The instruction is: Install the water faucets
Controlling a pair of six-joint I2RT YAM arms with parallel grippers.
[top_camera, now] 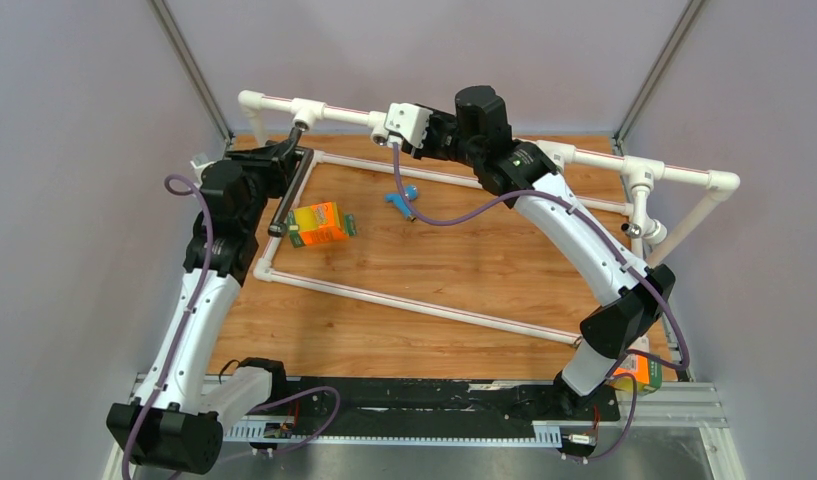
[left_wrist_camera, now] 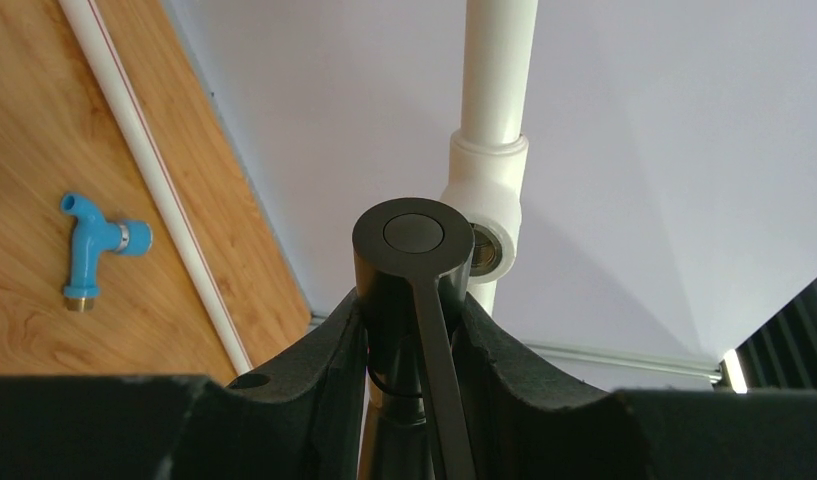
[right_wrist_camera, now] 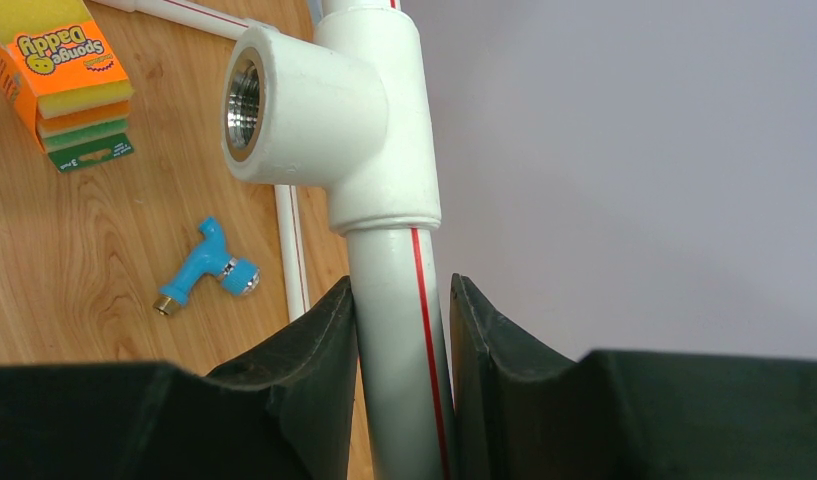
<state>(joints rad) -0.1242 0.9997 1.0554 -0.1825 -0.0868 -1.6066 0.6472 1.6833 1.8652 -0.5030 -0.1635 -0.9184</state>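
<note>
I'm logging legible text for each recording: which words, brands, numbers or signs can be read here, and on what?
"Sponge Daddy": brand on the orange box, upside down in the right wrist view.
Small print on that box's green strip: too small to read.
Print on a second orange box, near right in the top view: blurred, unreadable.
No other text shows.

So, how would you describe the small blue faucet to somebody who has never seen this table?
On the wooden table lies a rectangle of white pipes. Inside it, near the far rail, right of the orange sponge box, is the blue faucet: the only bright blue piece, with a brass end.
</note>
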